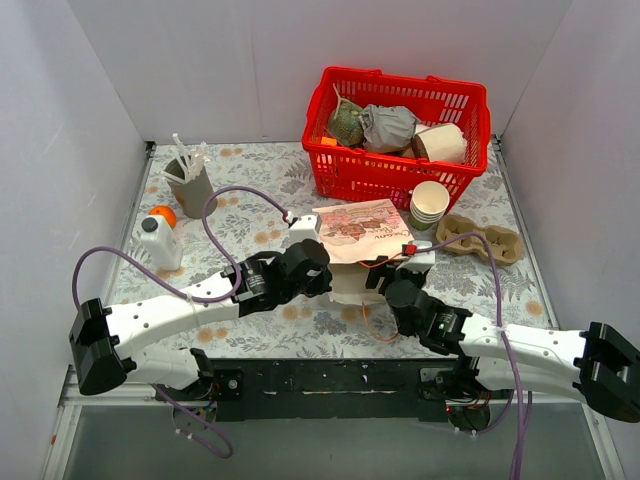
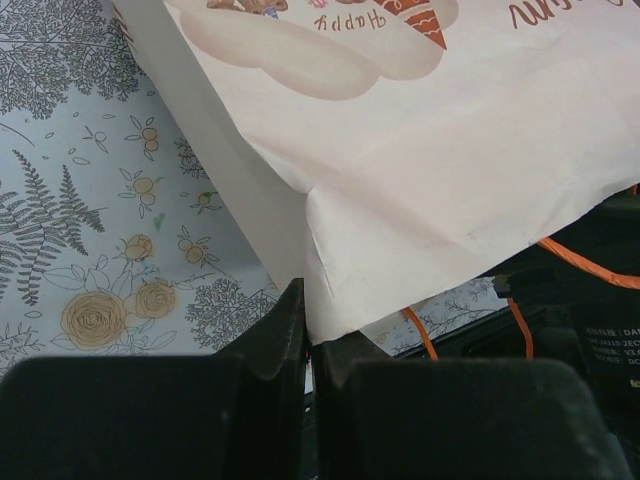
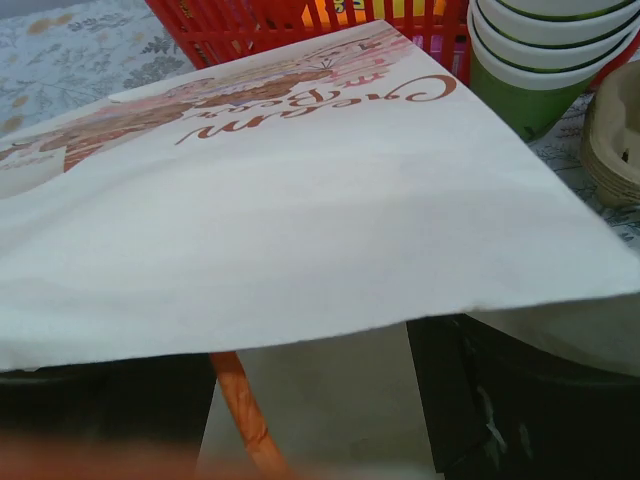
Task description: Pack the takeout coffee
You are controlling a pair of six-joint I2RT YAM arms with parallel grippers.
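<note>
Left wrist, left hand [image 2: 307, 330] clamped on paper bag [image 2: 420, 180], right hand [image 1: 385, 283] wide under it, takeout coffee unseen

White arms [image 1: 170, 318] with black joints trail purple cables [image 1: 212, 215]; the left claw [image 2: 308, 370] is black.

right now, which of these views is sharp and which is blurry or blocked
top external: even light, soft shadows, all sharp, paper bag clear; left wrist: bag print crisp, left gripper dark and soft; right wrist: bag fills the frame, reddish blur along the bottom edge, stacked cups cropped
</note>
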